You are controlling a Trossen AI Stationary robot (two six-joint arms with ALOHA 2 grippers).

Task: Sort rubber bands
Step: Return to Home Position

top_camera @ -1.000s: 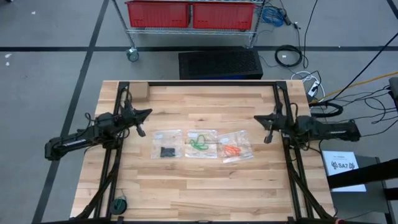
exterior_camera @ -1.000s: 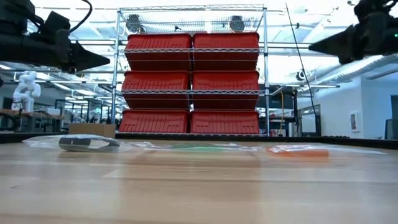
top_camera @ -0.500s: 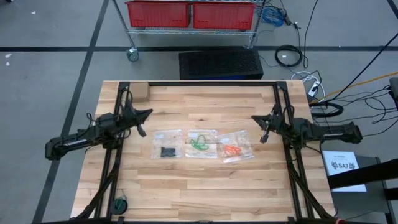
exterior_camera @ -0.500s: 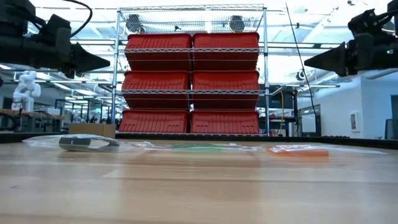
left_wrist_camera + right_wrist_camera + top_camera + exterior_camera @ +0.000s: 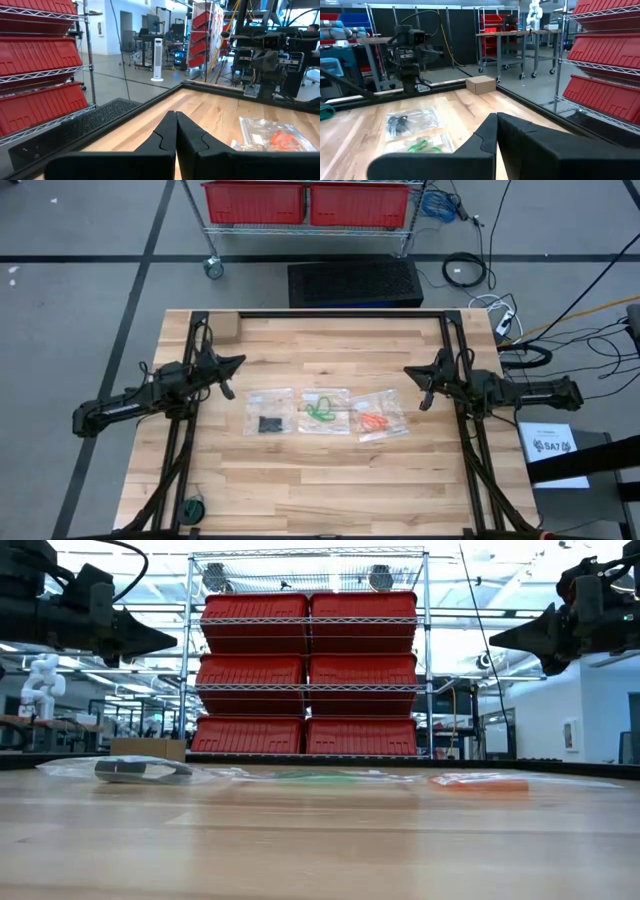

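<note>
My left gripper (image 5: 238, 362) hangs above the left side of the table (image 5: 330, 480), pointing inward. Its fingers (image 5: 165, 137) are pressed flat together with nothing between them. My right gripper (image 5: 410, 371) hangs above the right side, facing the left one, and its fingers (image 5: 487, 137) are likewise closed tight and empty. Both are raised off the wood, apart from the three clear zip bags (image 5: 338, 426) lying in a row at the table's middle. The left bag holds the black rubber bands (image 5: 268, 423), the middle one the green rubber bands (image 5: 320, 411), and the right one the orange-red rubber bands (image 5: 373, 421). A cardboard box (image 5: 224, 327) sits at the far left corner
</note>
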